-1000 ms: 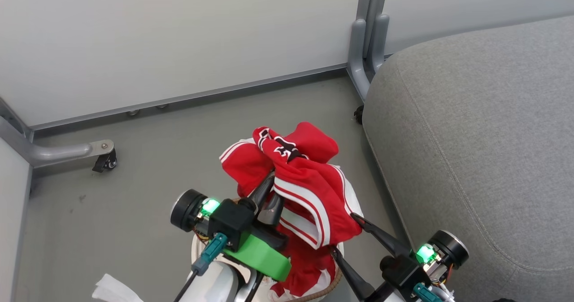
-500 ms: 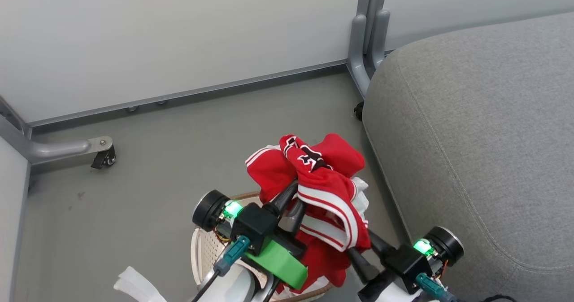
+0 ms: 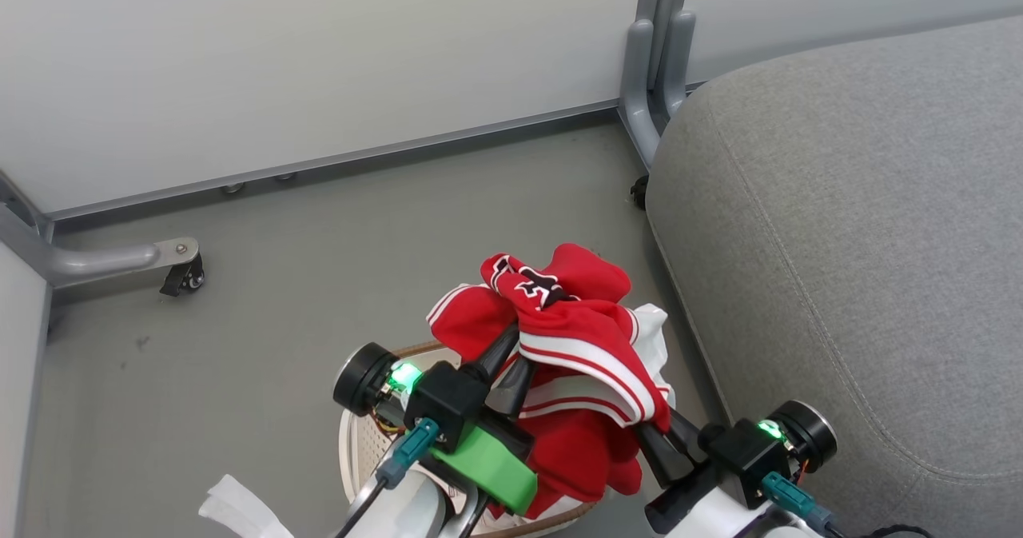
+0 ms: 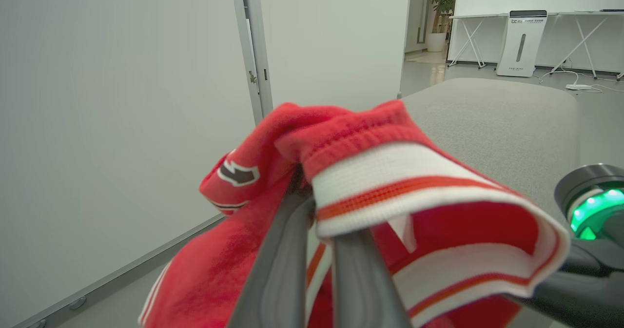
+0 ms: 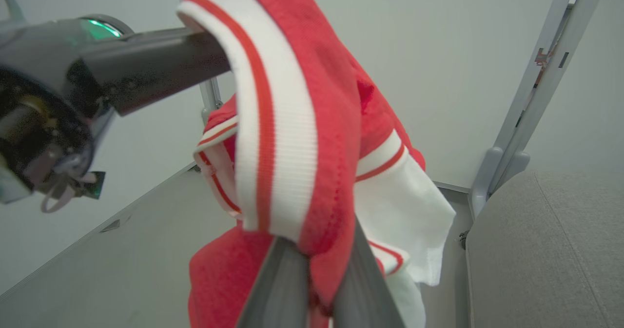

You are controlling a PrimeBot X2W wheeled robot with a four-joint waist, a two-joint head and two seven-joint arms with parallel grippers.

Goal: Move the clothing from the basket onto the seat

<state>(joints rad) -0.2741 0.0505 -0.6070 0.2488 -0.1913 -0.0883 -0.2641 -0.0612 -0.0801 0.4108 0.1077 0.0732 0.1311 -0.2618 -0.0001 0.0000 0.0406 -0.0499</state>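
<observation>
The clothing (image 3: 559, 338) is a red bundle with white stripe trim and dark lettering on top, held up above the basket (image 3: 361, 442). My left gripper (image 3: 505, 356) is shut on its left side, and the fingers (image 4: 273, 274) vanish under a striped band of the clothing (image 4: 390, 182). My right gripper (image 3: 665, 439) is shut on the lower right hem, where red cloth (image 5: 292, 123) is pinched between the fingers (image 5: 365, 284). The cream perforated basket shows below my left wrist, mostly covered. The grey seat (image 3: 847, 242) lies just right of the bundle.
Pale partition walls close off the back and left. A grey metal post (image 3: 651, 82) stands at the seat's far corner, and a wheeled foot (image 3: 182, 272) sticks out at the left. A crumpled white piece (image 3: 232, 510) lies near the bottom left. Grey floor (image 3: 280, 298) surrounds the basket.
The left gripper has held the red bundle nearly in place. More of the basket's inside shows. The right gripper's fingers have drawn together on the cloth.
</observation>
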